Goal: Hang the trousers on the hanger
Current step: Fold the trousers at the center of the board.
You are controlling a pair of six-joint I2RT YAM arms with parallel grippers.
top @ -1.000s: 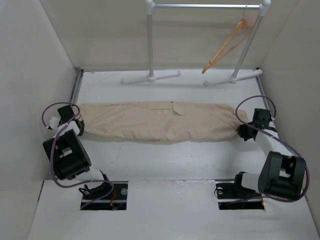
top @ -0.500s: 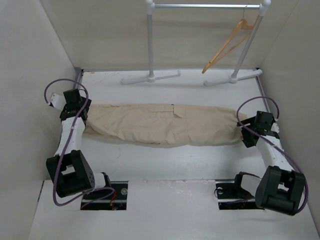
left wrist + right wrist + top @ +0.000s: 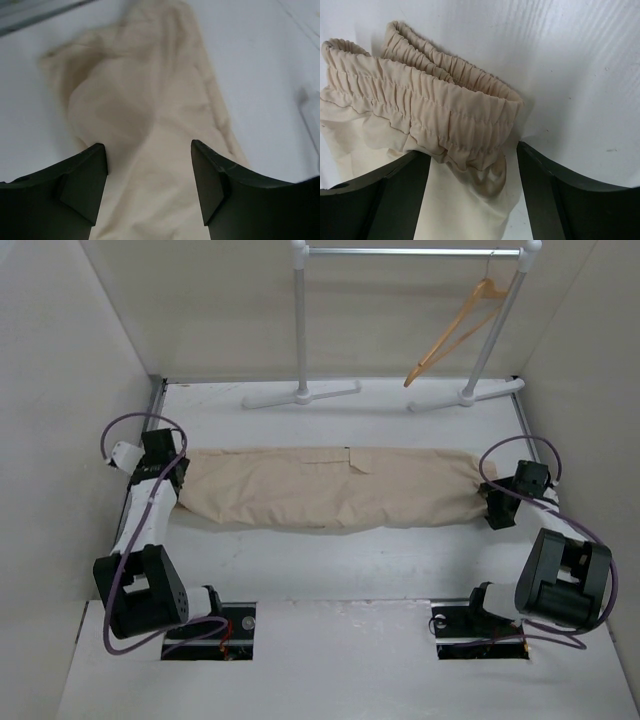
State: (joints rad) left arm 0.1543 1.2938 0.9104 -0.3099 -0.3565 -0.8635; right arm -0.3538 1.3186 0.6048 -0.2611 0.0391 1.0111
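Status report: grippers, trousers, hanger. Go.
Trousers flat across table, ungripped. Left gripper open over one end, right gripper open at the elastic end. Hanger on rail, nothing in the way.

The beige trousers (image 3: pixel 320 485) are laid flat across the worktop (image 3: pixel 330 560), stretched left to right in one long band, apparently folded leg on leg. A gathered elastic waistband (image 3: pixel 435 115) is seen at the right end. The light-orange wooden hanger (image 3: pixel 455 330) is hung tilted from the rail (image 3: pixel 410 252), well apart from them.
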